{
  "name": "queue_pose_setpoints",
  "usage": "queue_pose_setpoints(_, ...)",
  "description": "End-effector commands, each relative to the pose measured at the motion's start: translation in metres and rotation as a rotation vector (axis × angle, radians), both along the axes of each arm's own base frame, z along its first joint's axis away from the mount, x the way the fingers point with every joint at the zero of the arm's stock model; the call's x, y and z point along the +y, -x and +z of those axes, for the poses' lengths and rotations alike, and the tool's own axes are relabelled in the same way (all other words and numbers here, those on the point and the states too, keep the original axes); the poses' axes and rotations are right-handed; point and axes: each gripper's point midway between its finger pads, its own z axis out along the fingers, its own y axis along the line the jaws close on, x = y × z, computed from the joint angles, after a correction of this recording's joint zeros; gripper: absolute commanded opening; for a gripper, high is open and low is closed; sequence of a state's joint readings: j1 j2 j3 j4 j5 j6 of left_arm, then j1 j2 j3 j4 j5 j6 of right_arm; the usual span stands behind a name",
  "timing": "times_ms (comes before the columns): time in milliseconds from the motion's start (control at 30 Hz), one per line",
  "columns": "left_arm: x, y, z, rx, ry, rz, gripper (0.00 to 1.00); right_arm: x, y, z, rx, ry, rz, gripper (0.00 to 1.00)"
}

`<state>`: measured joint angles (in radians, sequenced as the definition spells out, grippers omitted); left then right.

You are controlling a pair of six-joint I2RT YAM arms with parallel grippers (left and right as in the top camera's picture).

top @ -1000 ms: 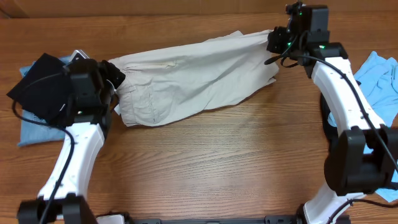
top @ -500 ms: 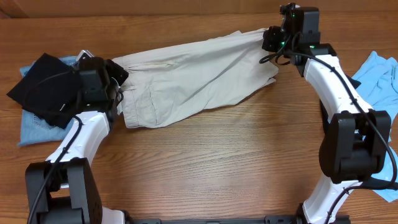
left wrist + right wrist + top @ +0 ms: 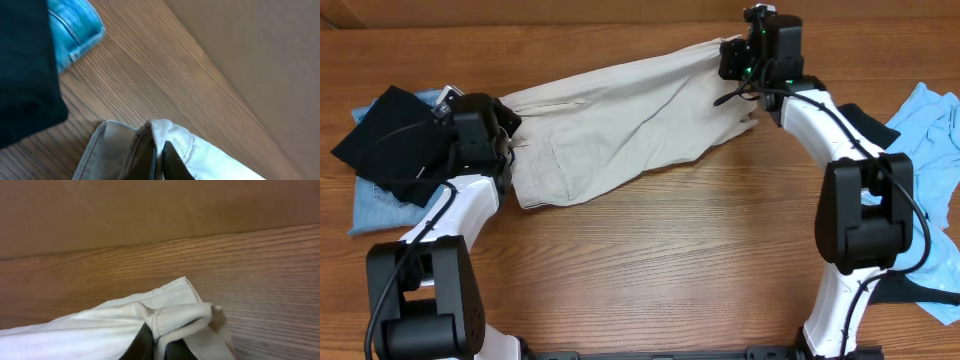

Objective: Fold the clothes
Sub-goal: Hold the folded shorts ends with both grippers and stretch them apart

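Observation:
The clothes in play are beige khaki shorts (image 3: 620,120), stretched across the back of the table between both arms. My left gripper (image 3: 508,128) is shut on the shorts' left edge. In the left wrist view its dark fingers (image 3: 161,147) pinch a stitched hem of the shorts (image 3: 200,155) well above the wood. My right gripper (image 3: 732,62) holds the right end near the table's far edge. The right wrist view shows a folded seam of the shorts (image 3: 100,330) squeezed between that gripper's (image 3: 159,340) fingers.
A black garment (image 3: 385,140) lies on a denim piece (image 3: 375,210) at the far left, close behind my left arm. A light-blue garment (image 3: 930,125) and a dark piece (image 3: 865,120) sit at the right edge. A brown wall runs along the table's back.
My right gripper has carried the shorts' right end leftward and toward the back edge. The left arm has lowered a little, its gripper still on the left edge.

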<state>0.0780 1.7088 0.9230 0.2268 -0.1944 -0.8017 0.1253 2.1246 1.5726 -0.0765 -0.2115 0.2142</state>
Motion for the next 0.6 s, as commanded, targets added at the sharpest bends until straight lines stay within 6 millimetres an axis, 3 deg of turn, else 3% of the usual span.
queue_pose_setpoints(0, 0.038, 0.003, 0.008, -0.005, -0.117, 0.166, 0.15, -0.016, -0.013, 0.003, -0.036, 0.033, -0.055, 0.25)
queue_pose_setpoints(67, 0.04, 0.001, 0.01, -0.021, -0.125, 0.179, 0.31, -0.016, -0.014, -0.001, -0.028, 0.034, -0.055, 0.35)
queue_pose_setpoints(133, 0.041, -0.002, 0.013, -0.038, -0.135, 0.176, 0.55, -0.017, -0.014, -0.002, -0.028, 0.036, -0.054, 0.72)
queue_pose_setpoints(167, 0.043, -0.002, 0.015, -0.041, -0.143, 0.173, 0.61, -0.017, -0.014, -0.002, -0.03, 0.042, -0.05, 0.74)
queue_pose_setpoints(300, 0.033, -0.013, 0.02, -0.053, -0.133, 0.069, 0.61, -0.021, -0.01, -0.008, -0.004, 0.062, -0.044, 0.74)
queue_pose_setpoints(433, -0.001, -0.024, 0.025, -0.047, -0.087, -0.128, 0.5, -0.028, 0.009, -0.034, 0.124, 0.095, -0.037, 0.72)
queue_pose_setpoints(567, -0.036, -0.023, 0.018, 0.03, -0.075, -0.273, 0.41, -0.038, 0.04, -0.064, 0.297, 0.131, -0.022, 0.7)
